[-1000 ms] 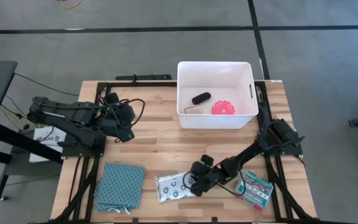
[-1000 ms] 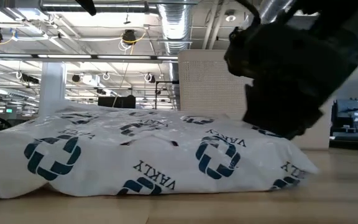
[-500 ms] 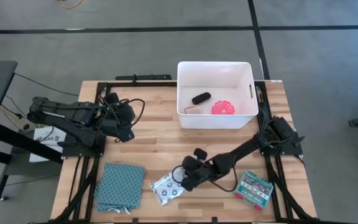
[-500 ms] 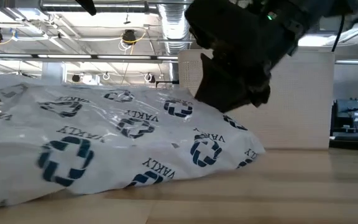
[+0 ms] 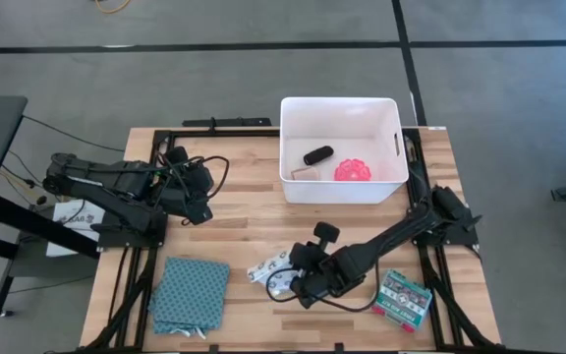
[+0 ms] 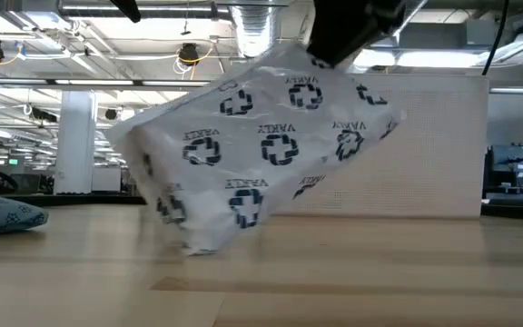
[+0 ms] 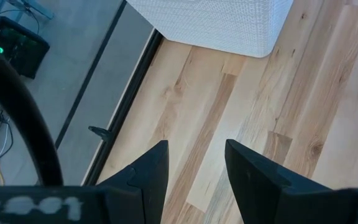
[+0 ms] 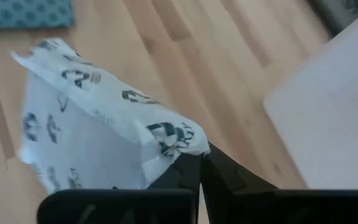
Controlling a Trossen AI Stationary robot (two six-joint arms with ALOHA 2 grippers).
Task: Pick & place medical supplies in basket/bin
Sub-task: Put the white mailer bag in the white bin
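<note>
Now the right gripper [image 5: 298, 285] pinches the crinkly, silvery dotted packet [image 5: 275, 275] by one edge, at about 6 o'clock on the wooden table [image 5: 254, 216]. The low view shows the shiny packet [image 6: 261, 145] tilted, one corner at the wood. The white plastic tub [image 5: 343, 149], at 1 o'clock, holds a black cylinder [image 5: 317, 155] and pink spiky ball [image 5: 353, 171]. The left gripper [image 7: 194, 163] waits at 9 o'clock, fingers apart.

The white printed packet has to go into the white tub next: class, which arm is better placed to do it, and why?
Right. The right gripper is shut on the white printed packet, which hangs lifted off the table. The left gripper waits open by the left edge, holding nothing. The white tub is within the right arm's side.
</note>
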